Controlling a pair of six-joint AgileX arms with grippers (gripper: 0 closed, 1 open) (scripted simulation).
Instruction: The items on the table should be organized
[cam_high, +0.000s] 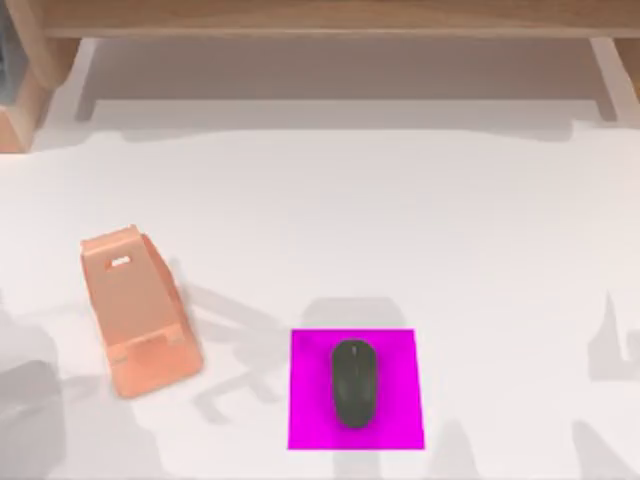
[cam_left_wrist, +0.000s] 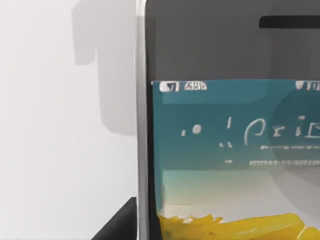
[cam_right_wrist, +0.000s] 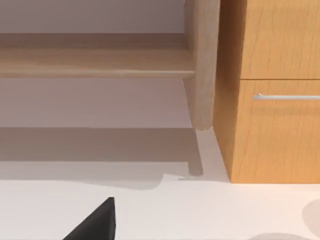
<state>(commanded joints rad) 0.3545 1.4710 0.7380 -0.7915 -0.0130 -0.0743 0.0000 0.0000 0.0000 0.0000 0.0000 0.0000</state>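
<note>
Phone (cam_left_wrist: 230, 150): thin, hard, slippery glass; silver side edges seemed safest to pinch.
Mouse (cam_high: 354, 383): on pink pad (cam_high: 310, 420), 6 o'clock.
Left gripper: holding the phone.

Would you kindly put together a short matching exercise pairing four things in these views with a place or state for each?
Things:
1. mouse
2. phone stand
3. smartphone
4. shelf unit

Places or states:
A. along the table's far edge
B. close before the left wrist camera, screen lit
C. lying on the magenta pad
D. standing bare on the table's left side

Pairs: 1-C, 2-D, 3-B, 4-A
</note>
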